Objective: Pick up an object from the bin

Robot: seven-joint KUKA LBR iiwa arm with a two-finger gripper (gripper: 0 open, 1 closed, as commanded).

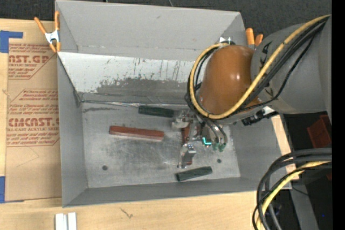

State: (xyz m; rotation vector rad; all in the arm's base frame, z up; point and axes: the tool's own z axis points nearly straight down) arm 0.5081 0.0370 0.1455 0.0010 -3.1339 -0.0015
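**A:** Where is the hand (187, 155) now?

**B:** Low inside the grey metal bin (161, 24), beneath the orange dome-shaped wrist cover (226, 79). I cannot tell how far open it is, or whether it has hold of anything.

**A:** And the thing to pick?

**B:** I'd judge it to be the reddish-brown flat bar. It lies right under the hand, between its fingers. It is the closest piece.

**A:** How should it be done well?

**B:** Centre the hand over the bar's middle and span its narrow width, not its length. Go right down to the floor, since the bar lies flat.

**A:** What else is about?

**B:** A second, long reddish-brown flat bar (136, 132) stretches away from the hand on the side opposite the arm, with its nearer end close by. A dark green bar (156, 111) lies beyond the hand, by the sloped far wall. Another sits just past the target, toward the near wall, and leaves little room, so that is the likeliest snag.
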